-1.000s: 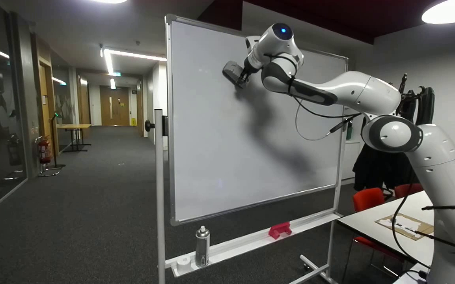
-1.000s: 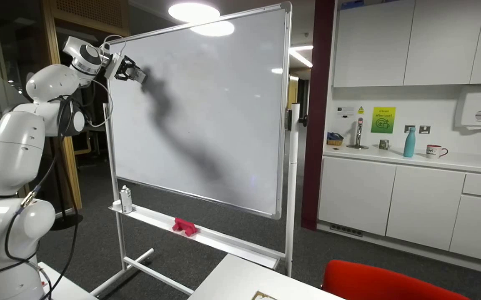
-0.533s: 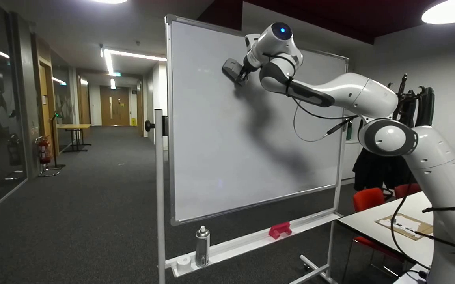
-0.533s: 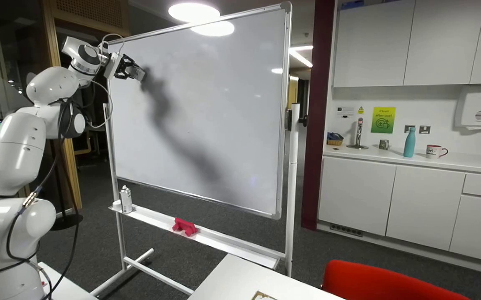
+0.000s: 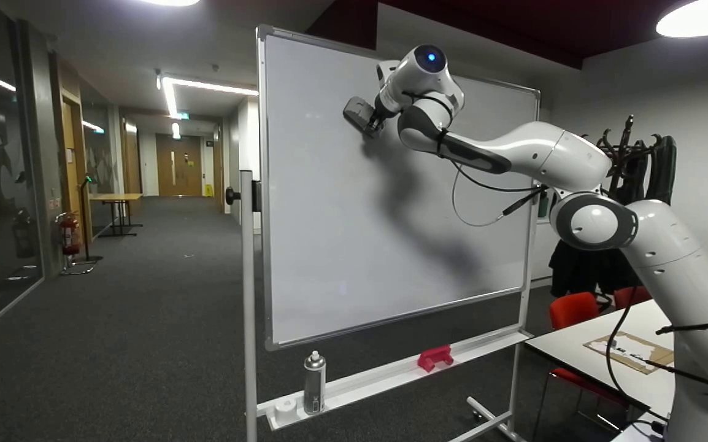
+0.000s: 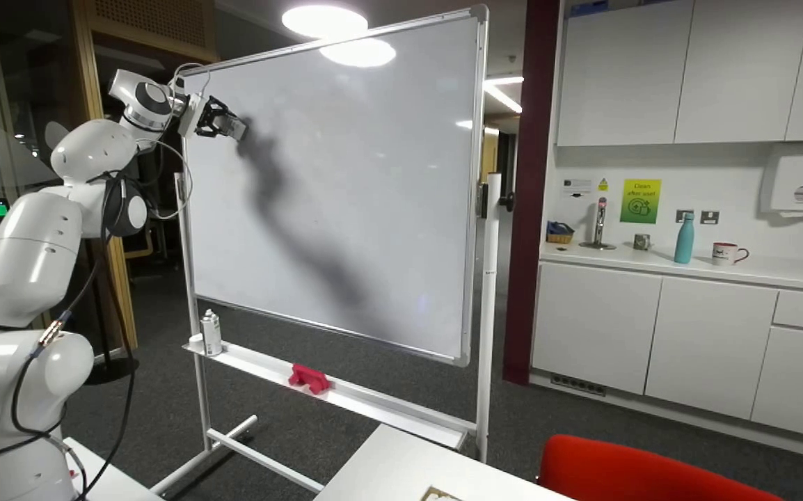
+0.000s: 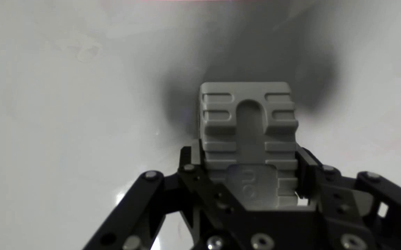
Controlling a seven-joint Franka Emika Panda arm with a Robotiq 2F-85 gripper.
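My gripper [image 7: 251, 154] is shut on a grey ribbed whiteboard eraser [image 7: 218, 147], one black finger on each side of it. The eraser shows in both exterior views [image 5: 359, 112] [image 6: 234, 128], tilted, in front of the upper part of a large whiteboard [image 5: 323, 227]. The gripper [image 6: 216, 121] is behind the eraser on the arm's side. The eraser's wiping face is hidden, and I cannot tell whether it touches the board. The arm casts a dark shadow on the board. Only faint smudges show on the board surface [image 7: 65, 132] in the wrist view.
The board's lower tray [image 5: 366, 388] holds a spray can [image 5: 315, 383], a small white roll [image 5: 285, 410] and a red holder [image 5: 435, 358]. A white table [image 6: 401, 463] and a red chair [image 6: 638, 473] stand nearby. A kitchen counter [image 6: 624, 256] is farther off.
The arm has lowered a little, its elbow most clearly. The gripper and eraser have hardly moved along the board. The grip on the eraser looks the same.
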